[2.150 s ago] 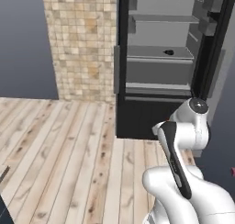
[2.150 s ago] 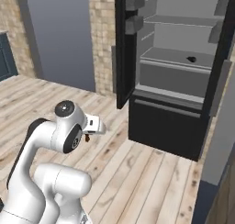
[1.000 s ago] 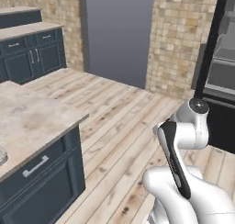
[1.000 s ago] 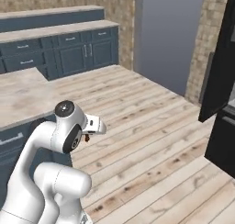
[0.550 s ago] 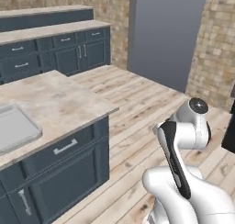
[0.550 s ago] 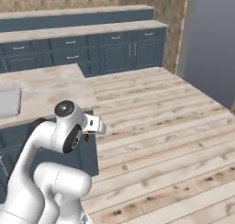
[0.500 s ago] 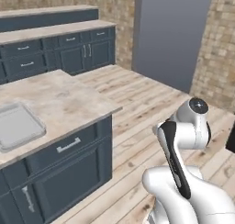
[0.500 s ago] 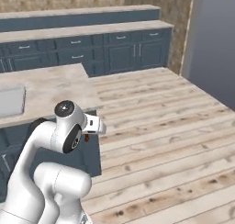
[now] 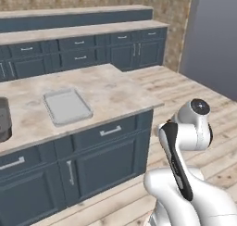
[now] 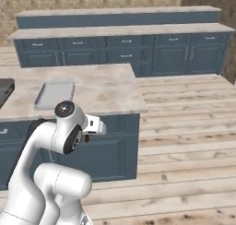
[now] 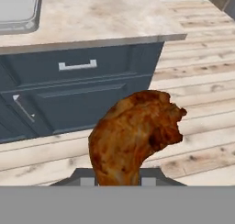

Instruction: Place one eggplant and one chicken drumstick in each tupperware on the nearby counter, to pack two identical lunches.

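While the arm is folded close to the base, a browned chicken drumstick [image 11: 135, 136] is gripped between the fingers [image 11: 111, 181], which are clenched on its narrow end at the bottom centre of the hand view; the meaty end rises toward the middle of that frame. In the right base view the gripper [image 10: 87, 137] is tucked just under the white wrist at centre left, with a small brown speck of the drumstick [image 10: 86, 138] seen below it.

Beyond the drumstick, the dark blue drawers [image 11: 87, 69] of the island are seen, and above them the beige stone surface [image 9: 115, 88]. On that surface the shallow pale grey tray [image 9: 67, 106] lies at centre left of the left base view, and nothing is seen inside it. At the far left edge of the same frame a part of the deep dark grey tub [image 9: 3, 120] is shown, its inside hidden. Further back, the stepped blue counters [image 10: 124, 46] run along the brick wall.

The task is judged to be at an early stage: one drumstick is carried and not yet placed, no eggplant is seen in the tray, and the remaining items are presumably still to be fetched.
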